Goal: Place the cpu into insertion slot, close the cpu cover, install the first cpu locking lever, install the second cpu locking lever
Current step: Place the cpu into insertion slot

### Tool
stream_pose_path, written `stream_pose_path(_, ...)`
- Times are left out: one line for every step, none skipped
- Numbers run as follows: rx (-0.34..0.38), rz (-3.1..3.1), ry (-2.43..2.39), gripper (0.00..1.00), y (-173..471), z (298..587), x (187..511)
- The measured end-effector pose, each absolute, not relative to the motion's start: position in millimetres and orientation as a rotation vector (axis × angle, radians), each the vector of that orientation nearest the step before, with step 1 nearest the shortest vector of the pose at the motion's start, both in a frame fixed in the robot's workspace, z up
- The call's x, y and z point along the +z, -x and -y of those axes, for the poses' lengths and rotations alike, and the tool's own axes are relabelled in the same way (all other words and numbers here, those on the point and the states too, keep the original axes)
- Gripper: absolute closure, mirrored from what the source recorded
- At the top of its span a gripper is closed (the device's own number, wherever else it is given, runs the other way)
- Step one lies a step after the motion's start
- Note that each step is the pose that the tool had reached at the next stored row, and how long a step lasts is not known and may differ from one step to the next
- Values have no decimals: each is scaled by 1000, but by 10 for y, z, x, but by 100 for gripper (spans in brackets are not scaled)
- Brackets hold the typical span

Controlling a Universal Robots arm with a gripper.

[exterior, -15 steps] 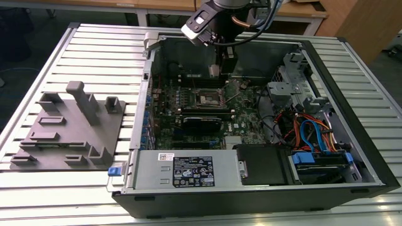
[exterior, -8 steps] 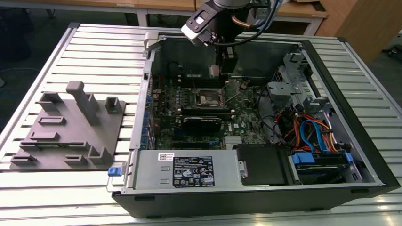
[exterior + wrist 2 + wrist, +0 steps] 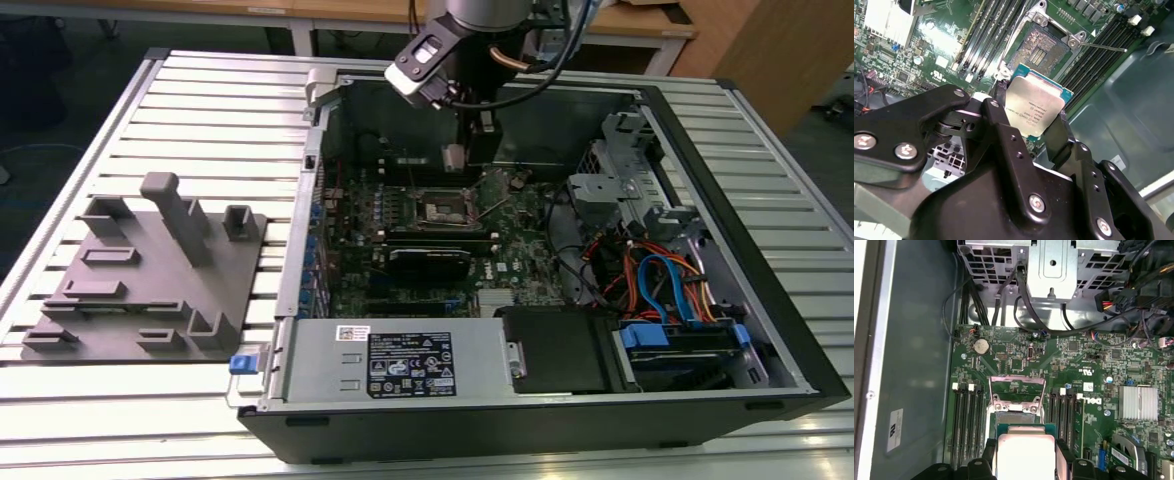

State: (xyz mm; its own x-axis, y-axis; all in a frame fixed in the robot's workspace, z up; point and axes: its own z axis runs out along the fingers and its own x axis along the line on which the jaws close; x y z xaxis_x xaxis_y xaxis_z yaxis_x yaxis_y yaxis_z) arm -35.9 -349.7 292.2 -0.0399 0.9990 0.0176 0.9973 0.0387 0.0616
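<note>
Cpu is hanging pinched between the two black fingers of the gripper, which are pressing on opposite edges of the chip, just above the insertion slot and not yet touching it. In the exterior view the gripper is reaching down into the computer case in the upper centre of the frame, with the slot directly below it and the case lying on the slatted surface. The first step, placing the chip, is the one in hand. The slot is lying bare, the cpu cover appears to be standing raised at its far side in the first wrist view, and a thin locking lever is sticking out beside the socket, unlatched. Seating the chip is likely calling for it to be levelled with the board and its edges squared to the silvery rim. The cpu is turning its dull metal top towards both wrist cameras and its green edge towards the slot. It is looking tilted against the board, and being nearly square it is showing no marked long axis.
</note>
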Motion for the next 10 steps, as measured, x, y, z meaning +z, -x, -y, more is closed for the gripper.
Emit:
stream_pose_path(88, -2242, -2156, 46, 359, 3497, 2902)
stream_pose_path(87, -2243, -2156, 46, 359, 3497, 2884)
stream_pose_path(86, -2243, -2157, 46, 359, 3497, 2867)
stream_pose_path(85, -2244, -2157, 46, 359, 3497, 2850)
stream_pose_path(83, -2245, -2158, 46, 359, 3497, 2837)
stream_pose_path(83, -2245, -2158, 46, 359, 3497, 2835)
stream_pose_path(83, -2245, -2158, 46, 359, 3498, 2835)
stream_pose_path(83, -2245, -2158, 46, 359, 3498, 2836)
stream_pose_path(83, -2245, -2158, 46, 359, 3497, 2831)
stream_pose_path(83, -2245, -2158, 46, 359, 3497, 2827)
